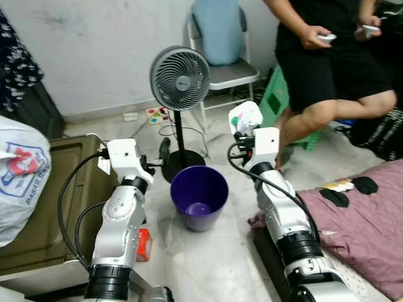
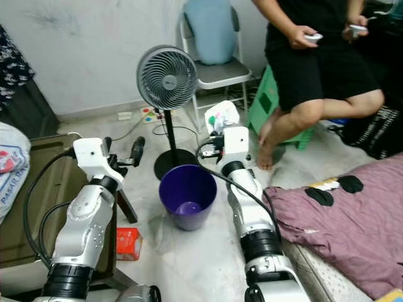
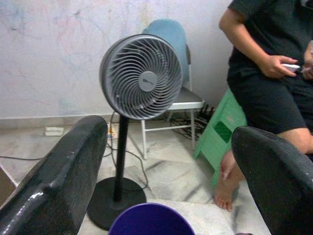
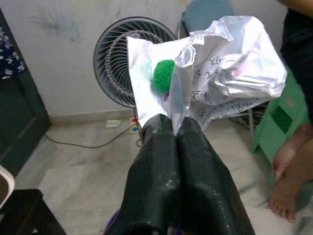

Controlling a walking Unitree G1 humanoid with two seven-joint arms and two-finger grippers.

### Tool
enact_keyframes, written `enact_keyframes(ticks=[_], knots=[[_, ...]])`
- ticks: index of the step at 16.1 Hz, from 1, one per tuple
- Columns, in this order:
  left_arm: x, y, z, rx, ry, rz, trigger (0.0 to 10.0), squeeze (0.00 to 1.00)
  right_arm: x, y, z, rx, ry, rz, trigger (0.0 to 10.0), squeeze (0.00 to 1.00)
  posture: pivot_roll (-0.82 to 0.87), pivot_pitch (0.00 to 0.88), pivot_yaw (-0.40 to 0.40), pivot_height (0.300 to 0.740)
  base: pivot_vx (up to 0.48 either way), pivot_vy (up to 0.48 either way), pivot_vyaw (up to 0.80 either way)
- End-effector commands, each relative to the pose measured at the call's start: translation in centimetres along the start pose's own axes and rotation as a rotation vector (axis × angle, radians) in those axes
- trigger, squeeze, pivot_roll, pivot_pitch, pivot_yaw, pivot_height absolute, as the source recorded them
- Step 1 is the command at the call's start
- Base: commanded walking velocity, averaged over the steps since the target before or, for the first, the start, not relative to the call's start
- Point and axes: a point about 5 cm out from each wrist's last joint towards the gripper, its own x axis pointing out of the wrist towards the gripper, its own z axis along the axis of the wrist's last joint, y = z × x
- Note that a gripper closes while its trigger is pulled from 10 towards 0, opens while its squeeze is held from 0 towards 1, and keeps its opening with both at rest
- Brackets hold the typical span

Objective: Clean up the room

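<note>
While the right claw [image 4: 176, 128] was clamped shut on a crumpled white plastic wrapper with a green spot [image 4: 215, 68], held up just right of and beyond the round purple plastic bin [image 1: 199, 196], the piece had not yet been dropped. The bin stood on the floor between the arms, with something pale purple at its bottom. The left claw [image 3: 161, 171] hung spread wide and empty near the bin's left rim. Still to clear, by my reckoning: a small red carton [image 2: 128, 243] on the floor at near left, and dark scraps [image 1: 334, 197] on the mauve bed cover [image 1: 371, 233] at right.
</note>
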Motion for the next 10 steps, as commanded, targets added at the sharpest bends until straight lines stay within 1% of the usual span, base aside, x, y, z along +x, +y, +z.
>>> enact_keyframes(ticks=[1,10], knots=[[0.07,0.13,0.32,0.003,-0.015,-0.005,10.0,0.0,0.26,0.2,0.23,0.004,-0.002,0.005,10.0,0.0,-0.05,0.0,0.02,0.74,0.277,0.0,0.0],[0.16,0.2,0.42,-0.007,-0.019,-0.001,10.0,0.0,0.38,0.11,0.31,0.004,0.0,-0.002,10.0,0.0,-0.05,0.0,0.018,0.74,0.333,0.0,0.0]])
